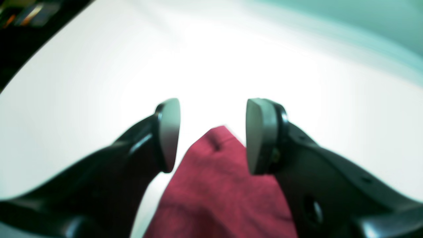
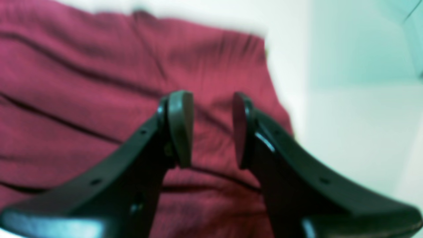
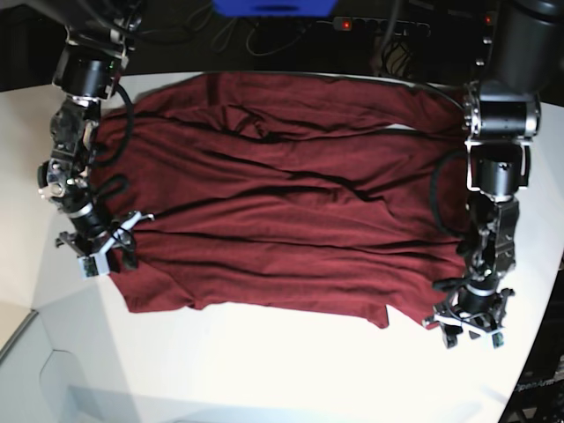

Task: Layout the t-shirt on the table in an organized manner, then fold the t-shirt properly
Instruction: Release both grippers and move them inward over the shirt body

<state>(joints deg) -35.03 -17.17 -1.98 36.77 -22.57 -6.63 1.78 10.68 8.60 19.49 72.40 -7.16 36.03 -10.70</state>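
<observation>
Looking over the scene, we see the wrinkled dark red long-sleeved t-shirt (image 3: 282,194) spread across the smooth white table (image 3: 264,370), reaching its far edge. Our 2 grippers are both parted and grasp nothing: the left gripper (image 1: 211,135) hovers over a near corner, the right gripper (image 2: 211,129) over creased cloth. Closing on a ridge could pinch several layers and drag the shirt crooked.

Most of the table (image 3: 264,370) is being covered by the t-shirt (image 3: 282,203), while bare room is being left along its near edge and corners.
</observation>
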